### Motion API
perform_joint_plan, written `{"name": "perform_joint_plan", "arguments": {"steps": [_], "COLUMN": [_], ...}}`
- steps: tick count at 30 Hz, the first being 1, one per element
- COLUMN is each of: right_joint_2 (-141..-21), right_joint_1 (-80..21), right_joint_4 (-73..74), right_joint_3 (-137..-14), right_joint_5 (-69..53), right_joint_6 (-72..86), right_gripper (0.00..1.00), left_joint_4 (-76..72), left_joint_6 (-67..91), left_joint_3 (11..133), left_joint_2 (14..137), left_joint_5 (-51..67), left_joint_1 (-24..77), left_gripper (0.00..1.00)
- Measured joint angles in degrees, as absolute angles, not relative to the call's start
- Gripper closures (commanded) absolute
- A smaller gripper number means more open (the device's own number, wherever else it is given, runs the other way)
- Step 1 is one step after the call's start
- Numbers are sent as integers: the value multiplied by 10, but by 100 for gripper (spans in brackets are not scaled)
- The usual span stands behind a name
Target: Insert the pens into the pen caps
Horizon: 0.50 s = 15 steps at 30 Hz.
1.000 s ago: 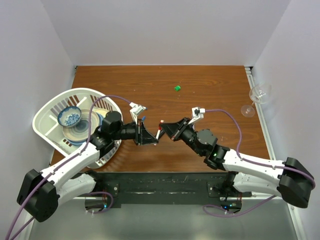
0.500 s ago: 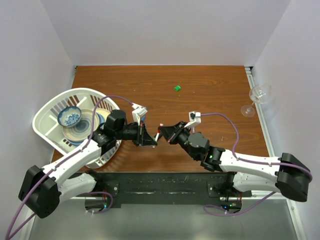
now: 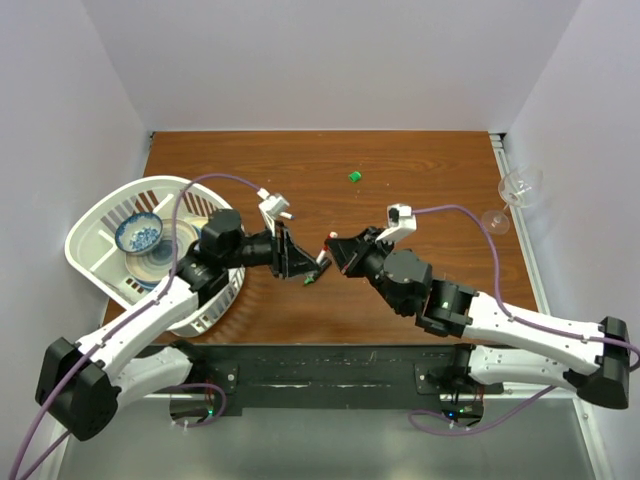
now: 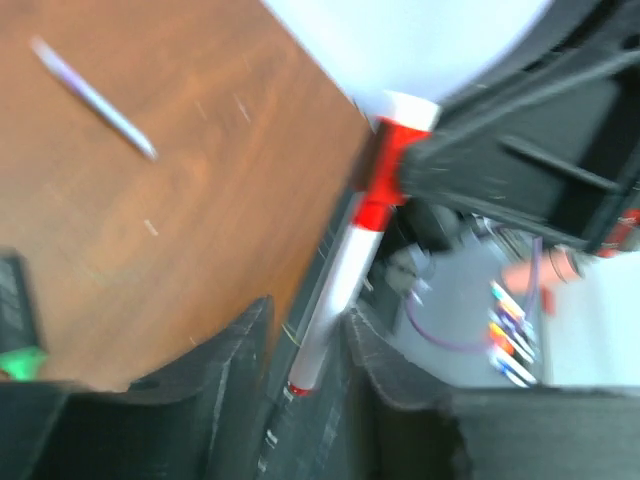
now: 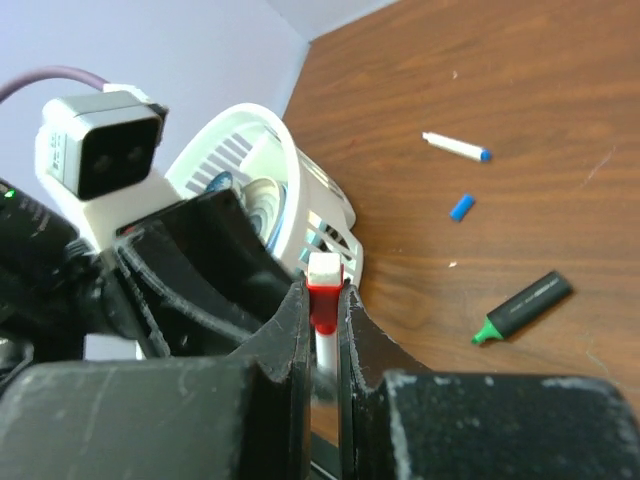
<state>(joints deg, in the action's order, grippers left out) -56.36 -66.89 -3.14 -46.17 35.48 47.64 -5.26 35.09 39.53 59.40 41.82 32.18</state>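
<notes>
The bench (image 3: 420, 160) is reddish-brown wood grain. At its far centre lies a bright green cap (image 3: 354, 176). The slatted basket (image 3: 95, 225) on the left is white, and its bowl (image 3: 138, 234) is patterned blue on white. One pen (image 4: 335, 290) is white with a red cap (image 5: 322, 305). The marker (image 5: 530, 298) is black and green-tipped. Beside it are a blue cap (image 5: 460, 207) and a second pen (image 5: 452, 147), white with a blue tip. The cables (image 3: 470, 225) are purple.
</notes>
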Motion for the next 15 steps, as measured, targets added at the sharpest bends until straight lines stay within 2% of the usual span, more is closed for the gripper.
{"name": "perform_joint_plan", "arguments": {"steps": [1, 2, 4, 7, 8, 10, 15], "right_joint_2": [-561, -559, -560, -562, -564, -574, -647], "right_joint_1": [-669, -667, -650, -597, -572, -514, -390], "right_joint_4": [-2, 16, 61, 117, 131, 149, 171], "right_joint_3": [-487, -505, -545, -584, -590, -592, -582], "right_joint_5": [354, 352, 341, 319, 313, 300, 239], "right_joint_6": [461, 450, 428, 392, 379, 355, 305], "right_gripper": [100, 100, 100, 100, 100, 100, 100], "left_joint_4": [-65, -71, -72, -44, -30, 0, 63], "left_joint_6": [351, 354, 349, 335, 329, 312, 269], "left_joint_3": [398, 399, 400, 401, 404, 413, 440], "left_joint_2": [590, 585, 568, 532, 519, 495, 471], "left_joint_5": [410, 401, 382, 349, 338, 317, 272], "left_joint_1": [317, 314, 310, 305, 304, 303, 303], "left_gripper": [42, 34, 29, 12, 3, 0, 0]}}
